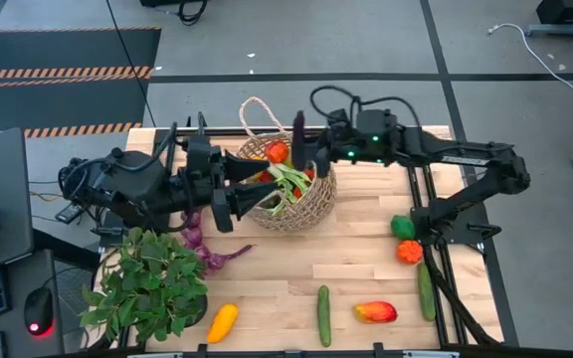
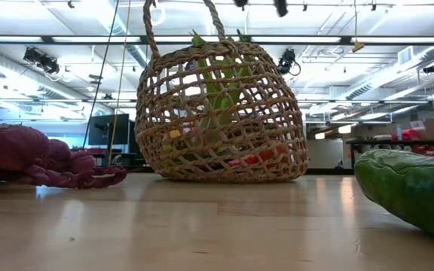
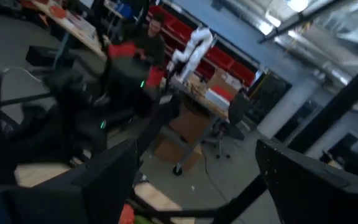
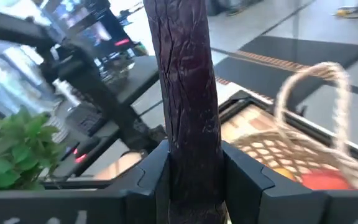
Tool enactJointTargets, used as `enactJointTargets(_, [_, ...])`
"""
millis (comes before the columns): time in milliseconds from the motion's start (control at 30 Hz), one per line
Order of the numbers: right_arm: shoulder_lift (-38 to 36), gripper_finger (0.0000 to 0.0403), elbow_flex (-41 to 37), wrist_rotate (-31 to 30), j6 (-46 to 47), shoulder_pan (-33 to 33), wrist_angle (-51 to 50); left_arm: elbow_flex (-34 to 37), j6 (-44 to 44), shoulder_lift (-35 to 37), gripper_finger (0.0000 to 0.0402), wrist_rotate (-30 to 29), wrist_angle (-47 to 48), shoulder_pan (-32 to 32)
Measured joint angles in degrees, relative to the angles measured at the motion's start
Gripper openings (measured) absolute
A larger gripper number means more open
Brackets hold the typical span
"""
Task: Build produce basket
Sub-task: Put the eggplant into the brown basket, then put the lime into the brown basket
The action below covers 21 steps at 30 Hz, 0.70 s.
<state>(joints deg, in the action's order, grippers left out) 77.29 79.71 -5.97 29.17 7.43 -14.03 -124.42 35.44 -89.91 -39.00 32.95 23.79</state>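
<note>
right hand point(image 4: 191, 180) clamping dark purple eggplant point(image 4: 185, 93) upright, above basket point(image 1: 301, 204)

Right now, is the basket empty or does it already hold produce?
Not empty: the basket holds a leek and several red items, visible from above and through the weave.
</note>
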Motion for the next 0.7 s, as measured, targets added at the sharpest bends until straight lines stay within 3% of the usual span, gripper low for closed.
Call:
enactJointTargets(167, [3.60,0.0121,-0.01,3.25,-2.80,0.89,4.24,-0.02,0.05,0.00,0.0331,-0.90,-3.06,0.00])
enactJointTargets(400, [7.68,0.0126,-0.03,7.01,-5.72,1.88,1.87,-0.02,-0.09,0.00,0.0325,-3.05,-4.43,-0.55])
enactJointTargets(700, [8.37,0.0227,-0.06,6.41,-6.44,2.76,-5.42,-0.02,-0.11,-0.13,0.0325,-4.83,-3.75,-1.16])
